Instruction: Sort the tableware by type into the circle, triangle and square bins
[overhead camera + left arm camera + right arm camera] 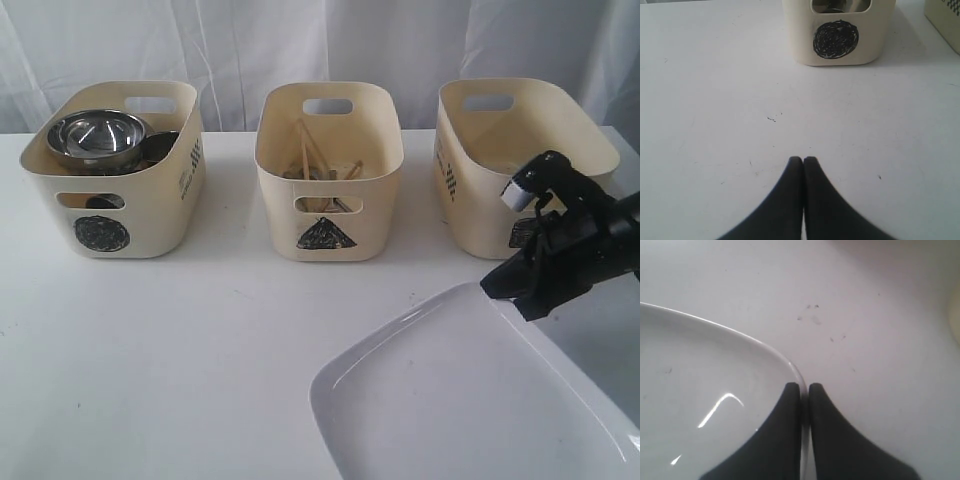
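**Worktop** (200,340): white, and bare across the middle. Three bins stand in a row along the far edge.

**Plate** (460,400): at the near right corner, partly out of frame. It appears tilted with the gripped side raised. Whether its near edge rests on the worktop cannot be told.

**Square bin** (520,130): at the far right corner, just beyond the plate. No contents show in it, and the arm hides most of its front mark.

**Circle bin** (150,215): at the far left corner, holding steel bowls (98,135).

**Triangle bin** (375,200): mid far edge, holding chopsticks (312,150) and some metal pieces too small to name.

**Right jaws:** clenched on the plate's thin rim near a rounded corner, one finger above and one below.

**Left jaws:** pressed together and empty, well above the worktop facing the circle bin.

**Assessment:** the step in hand is judged to be carrying the plate to the square bin, the last item outstanding.

- The hold is narrow and sits at the edge of a glossy, heavy-looking plate, so twisting or slipping in the jaws is the main risk.
- Lift slowly and avoid sudden wrist rotation.
- Raise the trailing edge fully above the bin's near wall before crossing it.
- The plate looks about as wide as the bin mouth, so enter it steeply tilted or edge-first.
- Lower until the plate bears on the bin floor or wall, and release only then.
- Keep the left arm where it is, clear of the path.
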You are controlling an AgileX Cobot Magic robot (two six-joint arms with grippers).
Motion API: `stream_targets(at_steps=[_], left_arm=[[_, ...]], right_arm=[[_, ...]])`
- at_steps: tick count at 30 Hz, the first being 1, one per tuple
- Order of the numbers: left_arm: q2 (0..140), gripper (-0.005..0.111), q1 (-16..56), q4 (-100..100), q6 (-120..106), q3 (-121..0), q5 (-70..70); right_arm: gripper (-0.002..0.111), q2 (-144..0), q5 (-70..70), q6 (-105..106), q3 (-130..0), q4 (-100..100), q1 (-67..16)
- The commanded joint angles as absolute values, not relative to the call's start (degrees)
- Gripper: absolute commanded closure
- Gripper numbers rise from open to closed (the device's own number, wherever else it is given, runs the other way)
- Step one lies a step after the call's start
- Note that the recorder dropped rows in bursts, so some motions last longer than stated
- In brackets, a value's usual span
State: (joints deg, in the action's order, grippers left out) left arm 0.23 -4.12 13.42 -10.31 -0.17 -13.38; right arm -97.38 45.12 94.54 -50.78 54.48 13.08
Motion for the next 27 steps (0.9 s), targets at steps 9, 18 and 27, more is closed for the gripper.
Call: stream_targets(at_steps=[9, 18, 27], left_arm=[[0.0, 0.107, -3.87, 13.68, -10.33, 0.0, -13.41], [0.0, 0.107, -3.87, 13.68, -10.33, 0.0, -13.41], [0.0, 0.107, -3.87, 13.68, -10.33, 0.0, -13.41]], right_arm=[[0.108, -88.78, 43.04, 93.24, -50.84, 54.34, 13.06], [0.108, -82.12, 40.46, 92.55, -50.92, 54.34, 13.06], [0.108, -78.28, 38.93, 90.69, -52.77, 54.23, 13.06]])
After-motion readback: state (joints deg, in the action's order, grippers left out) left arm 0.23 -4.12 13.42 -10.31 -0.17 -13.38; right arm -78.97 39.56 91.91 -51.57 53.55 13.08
